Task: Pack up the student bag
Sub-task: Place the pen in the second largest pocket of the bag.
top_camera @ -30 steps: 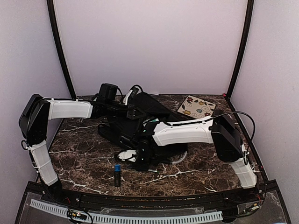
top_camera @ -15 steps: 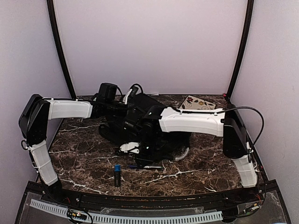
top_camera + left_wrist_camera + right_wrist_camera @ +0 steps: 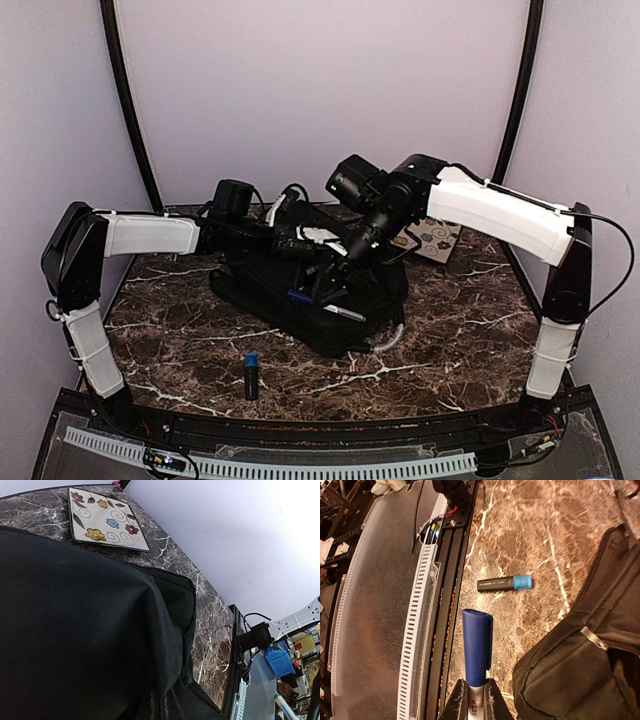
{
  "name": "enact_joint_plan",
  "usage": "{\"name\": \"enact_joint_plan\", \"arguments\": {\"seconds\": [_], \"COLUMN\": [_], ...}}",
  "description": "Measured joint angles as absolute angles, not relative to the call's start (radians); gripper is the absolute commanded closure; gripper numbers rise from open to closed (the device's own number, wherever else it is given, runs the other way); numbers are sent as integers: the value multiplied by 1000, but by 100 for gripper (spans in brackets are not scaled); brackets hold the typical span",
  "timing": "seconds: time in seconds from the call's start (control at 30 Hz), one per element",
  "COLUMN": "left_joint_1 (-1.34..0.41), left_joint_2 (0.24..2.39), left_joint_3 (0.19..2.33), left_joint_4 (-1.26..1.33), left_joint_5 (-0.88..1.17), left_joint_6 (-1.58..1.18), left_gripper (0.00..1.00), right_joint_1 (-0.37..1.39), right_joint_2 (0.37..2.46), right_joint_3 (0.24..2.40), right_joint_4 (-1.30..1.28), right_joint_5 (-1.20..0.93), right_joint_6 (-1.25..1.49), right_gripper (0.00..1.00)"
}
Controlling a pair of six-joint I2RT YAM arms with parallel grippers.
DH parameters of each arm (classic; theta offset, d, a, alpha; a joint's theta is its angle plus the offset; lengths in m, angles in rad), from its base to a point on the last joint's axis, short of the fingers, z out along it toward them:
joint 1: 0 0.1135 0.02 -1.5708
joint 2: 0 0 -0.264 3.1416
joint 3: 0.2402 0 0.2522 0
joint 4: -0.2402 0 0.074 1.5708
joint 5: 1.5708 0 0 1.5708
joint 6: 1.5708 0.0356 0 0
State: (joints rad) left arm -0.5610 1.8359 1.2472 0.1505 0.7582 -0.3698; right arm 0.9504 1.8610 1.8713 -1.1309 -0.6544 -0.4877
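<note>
1. Nearest, on the marble table (image 3: 180, 340), a black marker with a blue cap (image 3: 250, 374) lies alone, apart from the bag. I judge that it waits to be packed.
2. Behind it, the student bag (image 3: 255, 290) lies in the middle of the table and covers part of it.
3. Over the near part of the bag hangs the right gripper (image 3: 476, 702). Its jaws are clamped on the silver body of a pen (image 3: 477, 645). The blue cap points away from the fingers, toward the left side of the table. I think this hold lets the cap go first into an opening. The pen is not yet inside.
4. At the far edge of the bag is the left gripper (image 3: 285, 240). Its jaws are together, and they seem to pinch the bag's fabric: in the left wrist view the black cloth rises like a tent close to the camera. Probably this lifts the mouth of the bag for the other arm. The opening itself I cannot see.
5. Farthest, toward the far right corner, a flowered tile (image 3: 106, 520) lies flat on the table, just beside the bag. Whether they touch, I cannot tell.
</note>
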Motion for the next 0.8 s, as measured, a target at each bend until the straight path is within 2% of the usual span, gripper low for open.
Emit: {"name": "enact_joint_plan", "arguments": {"seconds": [0.23, 0.53, 0.8], "left_joint_1": [-561, -561, -561], "left_joint_2": [1836, 1836, 1836], "left_joint_3": [1247, 1247, 1247], "left_joint_4": [147, 147, 147], "left_joint_5": [760, 762, 765], "left_joint_6": [-370, -370, -370], "left_gripper": [100, 100, 100], "right_joint_1": [932, 903, 923], "right_joint_2": [1922, 1877, 1900], "right_joint_3": [1800, 1724, 1720], "right_joint_4": [-1122, -1036, -908], "right_joint_5": [-552, -129, 157], "right_joint_6": [-509, -582, -685], "right_gripper": [91, 91, 91]}}
